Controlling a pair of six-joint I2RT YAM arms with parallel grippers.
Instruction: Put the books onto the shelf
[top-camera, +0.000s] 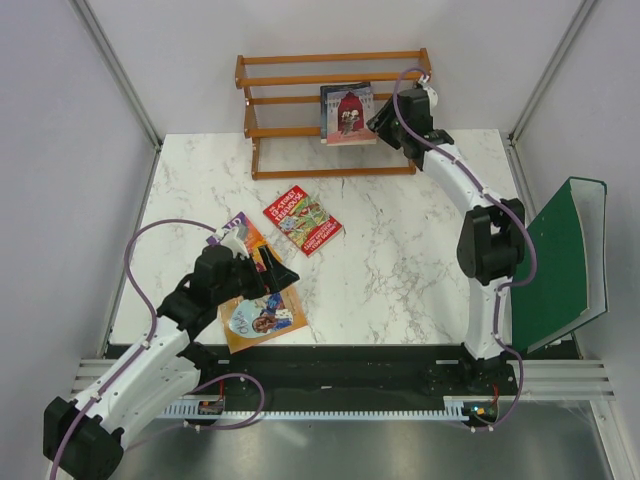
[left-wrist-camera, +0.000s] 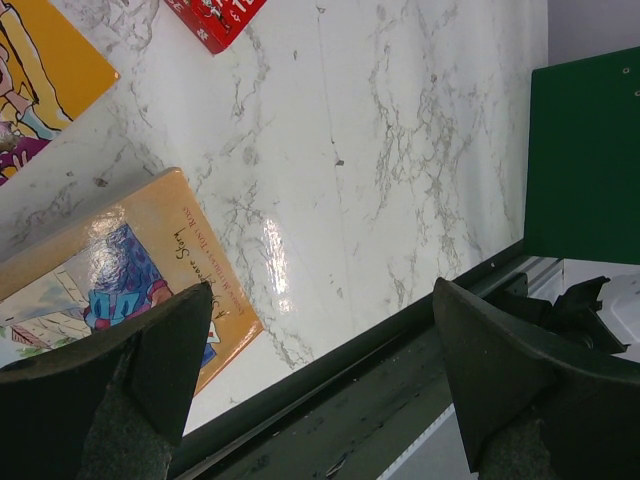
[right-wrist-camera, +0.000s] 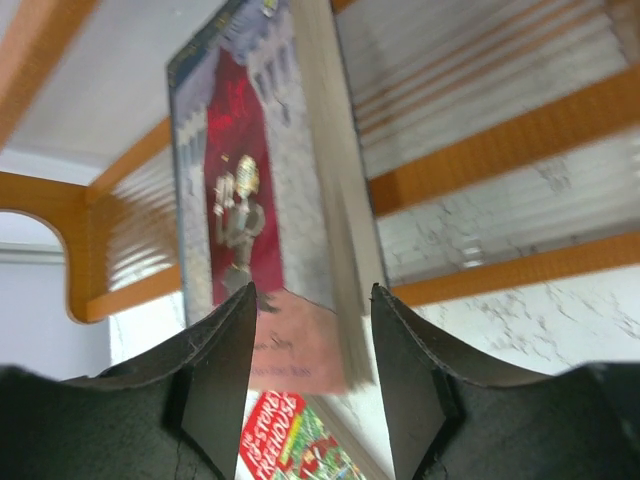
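The shelf (top-camera: 330, 110) stands at the table's far edge. A pink book with a red figure (top-camera: 350, 115) leans upright on it, with a dark book (top-camera: 327, 100) behind. My right gripper (top-camera: 382, 122) is at that book's right edge. In the right wrist view its fingers (right-wrist-camera: 312, 290) straddle the pink book (right-wrist-camera: 250, 170), a thin gap showing on the right side. A red book (top-camera: 302, 220), a purple and orange book (top-camera: 245, 235) and an orange book (top-camera: 262, 318) lie flat on the table. My left gripper (top-camera: 272, 272) hovers wide open above the orange book (left-wrist-camera: 150, 250), holding nothing.
A large green binder (top-camera: 555, 260) stands propped off the table's right edge, also in the left wrist view (left-wrist-camera: 590, 160). A black rail (top-camera: 330, 355) runs along the near edge. The shelf's rails (right-wrist-camera: 500, 135) sit close around the right fingers.
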